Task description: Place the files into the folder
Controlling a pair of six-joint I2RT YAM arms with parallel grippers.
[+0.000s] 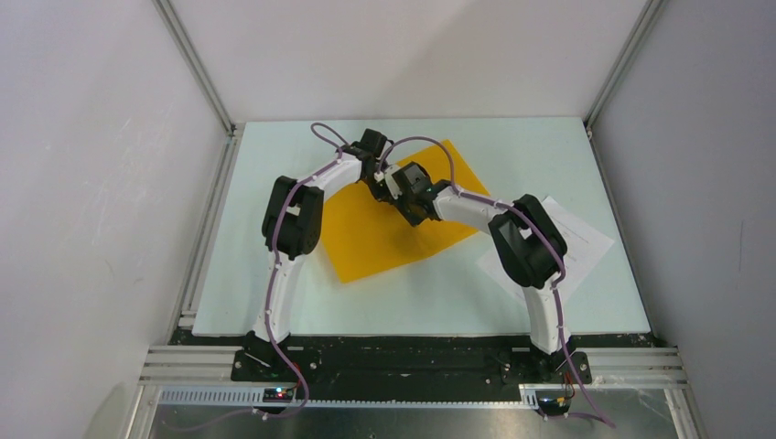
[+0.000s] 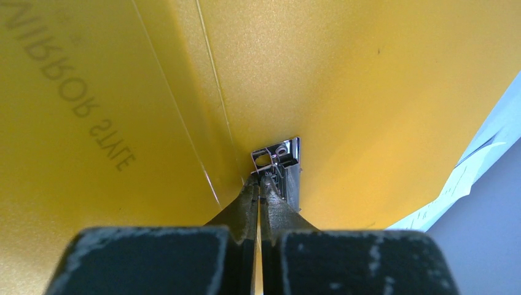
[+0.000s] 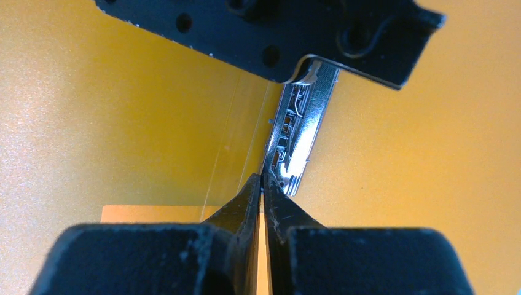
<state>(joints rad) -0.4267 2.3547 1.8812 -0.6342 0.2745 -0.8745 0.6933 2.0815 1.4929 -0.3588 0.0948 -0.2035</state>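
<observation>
1. We count one flat orange-yellow card folder (image 1: pixel 384 240), one small pile of thin white printed paper sheets (image 1: pixel 586 240), one shiny metal clip strip (image 2: pixel 279 153) and two arms. We cannot tell how many sheets are in the pile.
2. The folder lies tilted near the middle of the pale table (image 1: pixel 512 155). Its long axis runs from about 2 o'clock to 8 o'clock in the top view.
3. The files rest on the table outside the folder, at about 4 o'clock from it. They are partly hidden under the right arm's elbow.
4. Only the clip strip shows on the folder's yellow surface. It sits beside some crease lines, and faint grey lettering there reads reversed.
5. Both arms rise from their bases at 6 o'clock, bend at the elbow and lean in. They meet over about the folder's middle.
6. The left gripper (image 2: pixel 263 178) has its fingers pressed together, with the tips at the near end of the clip strip. We cannot tell whether they pinch anything.
7. The right gripper (image 3: pixel 264 178) has its fingers drawn almost together, leaving a hairline slit. Its tips touch the same strip, and the left gripper's black body is just past them at 12 o'clock.
</observation>
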